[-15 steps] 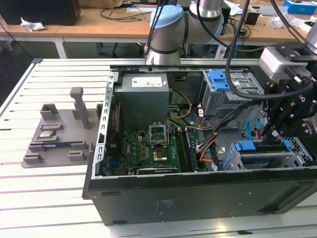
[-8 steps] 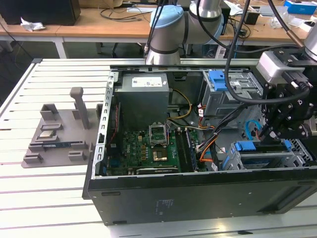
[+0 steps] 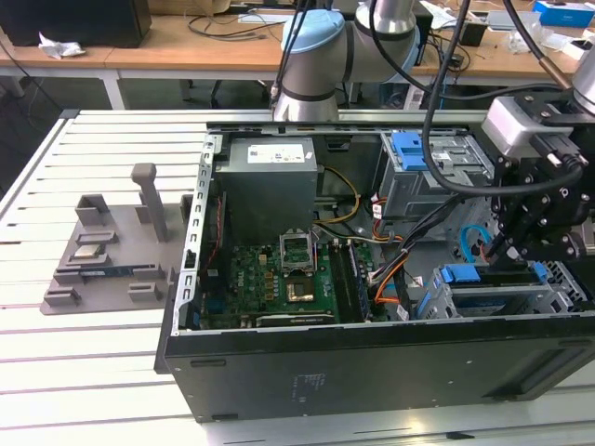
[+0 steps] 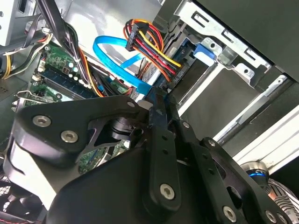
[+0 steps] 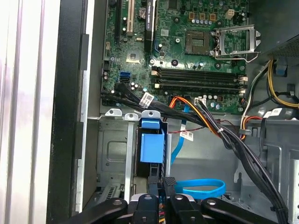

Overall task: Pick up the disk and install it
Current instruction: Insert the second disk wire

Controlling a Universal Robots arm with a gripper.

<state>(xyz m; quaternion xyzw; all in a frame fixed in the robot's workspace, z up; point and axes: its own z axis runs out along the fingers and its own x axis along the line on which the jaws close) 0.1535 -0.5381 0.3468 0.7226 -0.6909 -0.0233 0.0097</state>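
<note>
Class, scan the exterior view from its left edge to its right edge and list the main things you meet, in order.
Grey fixture tray → power supply box → motherboard → orange cables → blue-bracketed disk → gripper.

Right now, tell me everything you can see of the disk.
The disk is a flat rectangular drive framed by a blue plastic bracket. In the exterior view it lies level in the metal drive cage at the open computer case's corner, on the exterior view's right. Its top looks dark and grey, and I cannot make out its label. The gripper hangs directly over it. In the first wrist view, the bracket's blue end shows between the cage rails, with a blue cable beside it.
</note>
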